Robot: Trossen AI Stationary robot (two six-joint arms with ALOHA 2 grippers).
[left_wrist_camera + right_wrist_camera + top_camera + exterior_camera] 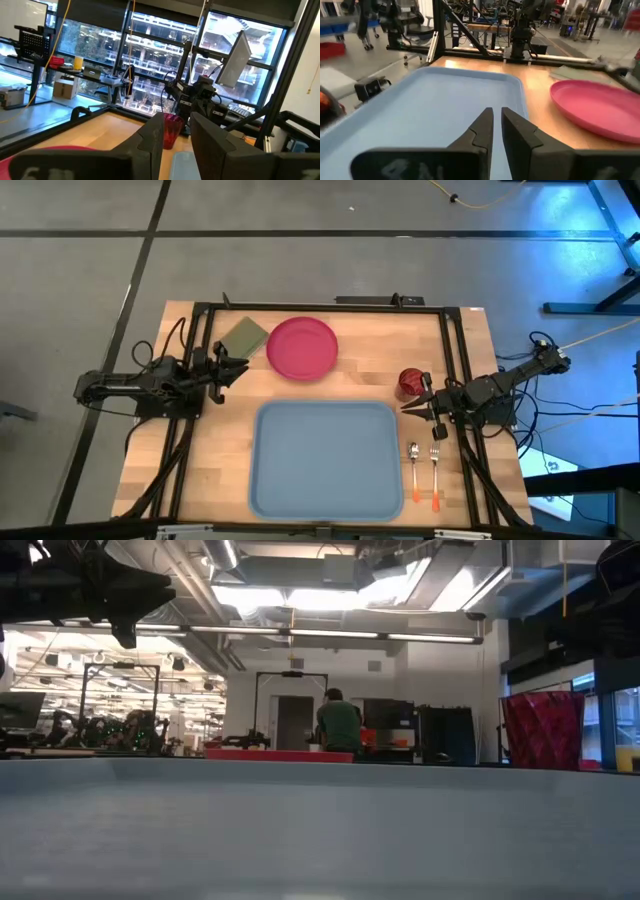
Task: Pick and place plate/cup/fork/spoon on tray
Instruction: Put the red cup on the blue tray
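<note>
The pink plate [302, 347] lies flat at the table's far middle. The dark red cup [410, 383] stands upright on the table right of the tray's far right corner. The light-blue tray [325, 460] lies at the near middle. The spoon [413, 468] and the fork [435, 472], both with orange handles, lie side by side on the table right of the tray. My left gripper [238, 368] hovers left of the plate, its fingers [150, 137] a little apart and empty. My right gripper [408, 406] hovers beside the cup, slightly open and empty [497, 122].
An olive-green pad [243, 336] lies left of the plate at the far edge. A dark frame rail [330, 307] runs round the table. In the low view the tray's wall [320, 830] fills the foreground; a person [338, 725] stands far off in the room.
</note>
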